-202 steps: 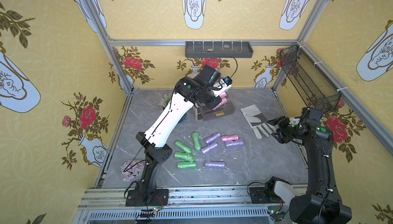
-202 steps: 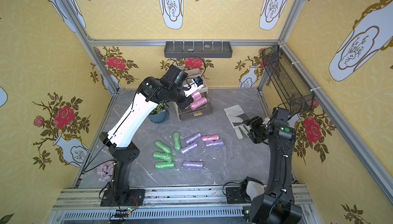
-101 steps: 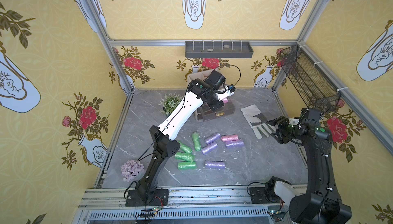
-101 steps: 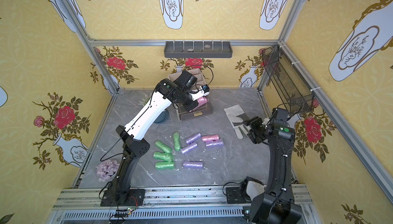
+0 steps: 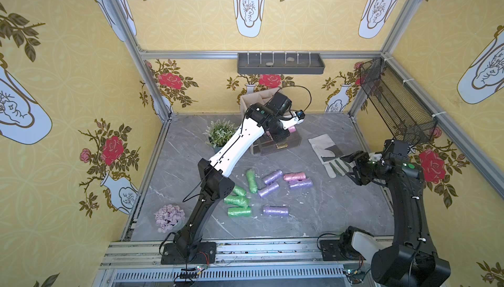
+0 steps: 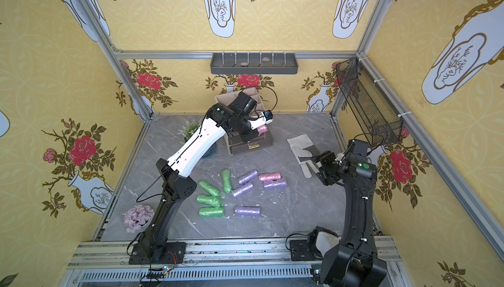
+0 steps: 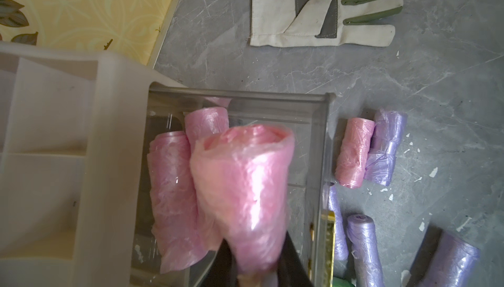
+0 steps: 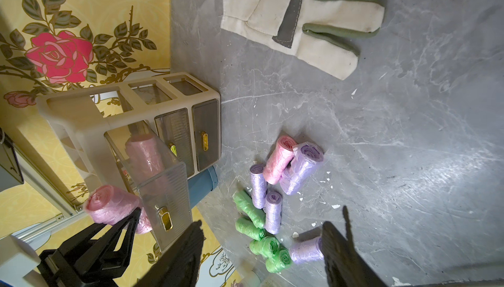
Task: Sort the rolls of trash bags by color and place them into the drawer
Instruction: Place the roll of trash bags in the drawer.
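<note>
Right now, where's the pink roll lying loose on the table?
In both top views the pink roll lies at the right end of the loose cluster, touching a lilac roll, in front of the open drawer.

A robot test cell, dressed up as a home, is shown. A grey marble-patterned tabletop (image 5: 313,217) is enclosed by aluminium frame posts (image 5: 152,86) and by walls covered with yellow wallpaper (image 5: 68,67), on which roses and vases are printed. Household things are placed around a small drawer unit (image 5: 283,143): a potted plant (image 5: 220,132) just beside it, a work glove (image 5: 323,146) near it, a grey shelf (image 5: 281,67) on the wall behind it. Two robot arms (image 5: 234,146) are bolted to a metal rail (image 5: 272,250), well apart from the unit.
</note>
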Controlling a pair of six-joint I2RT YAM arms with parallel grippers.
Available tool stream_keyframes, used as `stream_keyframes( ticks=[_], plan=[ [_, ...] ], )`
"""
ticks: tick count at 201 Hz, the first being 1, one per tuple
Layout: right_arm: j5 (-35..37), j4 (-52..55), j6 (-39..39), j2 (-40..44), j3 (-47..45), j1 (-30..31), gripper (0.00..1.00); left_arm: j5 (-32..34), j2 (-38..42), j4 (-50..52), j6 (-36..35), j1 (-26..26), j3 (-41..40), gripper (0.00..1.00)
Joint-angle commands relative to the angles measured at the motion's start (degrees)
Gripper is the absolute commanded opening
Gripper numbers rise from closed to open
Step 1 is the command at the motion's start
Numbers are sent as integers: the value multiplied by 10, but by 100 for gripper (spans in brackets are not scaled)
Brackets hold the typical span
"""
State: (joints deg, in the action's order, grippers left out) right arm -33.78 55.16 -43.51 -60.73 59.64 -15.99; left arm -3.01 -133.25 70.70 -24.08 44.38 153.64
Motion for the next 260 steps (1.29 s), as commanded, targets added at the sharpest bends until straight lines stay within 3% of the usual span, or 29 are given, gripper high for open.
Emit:
stream_keyframes(
  ticks=[1, 59, 146, 260],
  plan=[
    [-4, -19, 5, -1, -3, 1, 69, 3, -13, -15, -13, -3, 3, 15],
    [-7, -32, 2, -4, -21, 1, 69, -3, -28, -15, -13, -5, 4, 17],
    [-7, -39, 3, -8, -33, 1, 69, -5, -35, -30, -3, -6, 11, 41],
    [-6, -35, 2, -4, -27, 1, 69, 0, -19, -34, 4, -6, 12, 43]
  ],
)
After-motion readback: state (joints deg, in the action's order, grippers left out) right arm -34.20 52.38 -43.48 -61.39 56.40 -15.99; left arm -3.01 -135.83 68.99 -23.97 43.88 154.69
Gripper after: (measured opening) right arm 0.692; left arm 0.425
